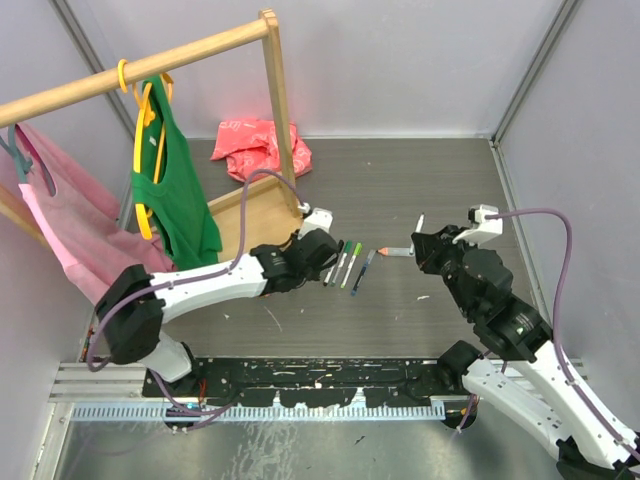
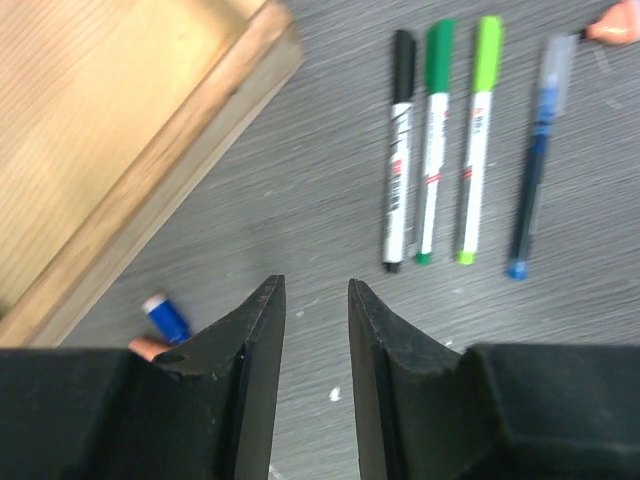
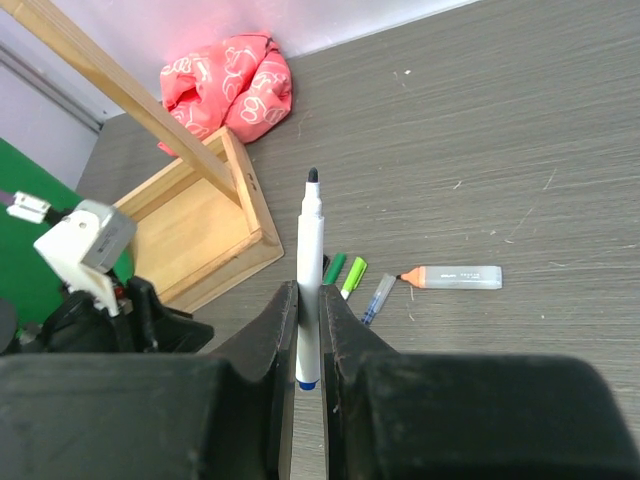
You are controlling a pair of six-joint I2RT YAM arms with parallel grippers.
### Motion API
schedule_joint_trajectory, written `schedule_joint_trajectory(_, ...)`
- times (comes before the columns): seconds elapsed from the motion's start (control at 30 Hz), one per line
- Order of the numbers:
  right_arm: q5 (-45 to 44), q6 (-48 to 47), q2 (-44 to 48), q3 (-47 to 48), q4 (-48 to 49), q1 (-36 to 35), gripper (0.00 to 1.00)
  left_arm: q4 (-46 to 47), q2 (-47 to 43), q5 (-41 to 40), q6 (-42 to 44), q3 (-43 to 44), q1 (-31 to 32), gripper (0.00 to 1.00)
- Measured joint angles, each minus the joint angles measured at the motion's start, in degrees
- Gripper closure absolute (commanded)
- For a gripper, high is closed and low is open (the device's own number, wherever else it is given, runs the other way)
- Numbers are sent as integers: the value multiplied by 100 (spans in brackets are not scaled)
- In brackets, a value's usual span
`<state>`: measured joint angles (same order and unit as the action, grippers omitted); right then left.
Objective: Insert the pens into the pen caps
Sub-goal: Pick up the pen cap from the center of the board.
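My left tool (image 2: 316,292) hangs over the counter (image 2: 300,170), jaws parted with only bare surface between them. At its 1 o'clock in the left wrist view, four pens lie flat, side by side and roughly parallel. They are a black pen (image 2: 400,150), a dark green pen (image 2: 435,140), a light green pen (image 2: 478,140) and, slightly apart, a blue pen (image 2: 535,160). At 8 o'clock, near the wooden base (image 2: 120,130), sits a short blue cap (image 2: 166,318). An orange piece (image 2: 146,347) lies just beside it, half hidden by my finger. My right tool (image 3: 308,300) is clamped on a white pen (image 3: 310,240), which stands out past the fingertips off the counter, black tip foremost, blue end between the fingers. At 2 o'clock in the right wrist view, an orange-tipped marker (image 3: 455,277) lies flat near the row's blue pen.
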<state>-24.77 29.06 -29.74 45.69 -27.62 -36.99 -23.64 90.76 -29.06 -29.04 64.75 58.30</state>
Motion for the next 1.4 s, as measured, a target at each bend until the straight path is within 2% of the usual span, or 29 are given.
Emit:
schedule_joint_trajectory(0.17, 173, 55, -245, -105, 214, 0, 100, -234, -658, -396, -367, -654, -81, 64)
schedule_joint_trajectory(0.3, 291, 87, -446, -136, 326, 0, 100, -444, -968, -575, -894, -1064, -188, 57)
schedule_joint_trajectory(0.43, 372, 111, -579, -136, 411, 0, 100, -765, -1255, -752, -1508, -1513, -286, 56)
schedule_joint_trajectory(0.63, 514, 136, -686, -136, 529, 0, 100, -732, -1497, -675, -1690, -1862, -592, 57)
schedule_joint_trajectory(0.9, 560, 157, -686, -177, 575, 0, 100, -343, -1335, -197, -1519, -1906, -1123, 59)
schedule_joint_trajectory(1.17, 560, 175, -662, -201, 573, 0, 100, -282, -673, 90, -1360, -1696, -1161, 60)
schedule_joint_trajectory(1.4, 557, 177, -662, -214, 570, 0, 100, -271, -514, 107, -1325, -1408, -1279, 61)
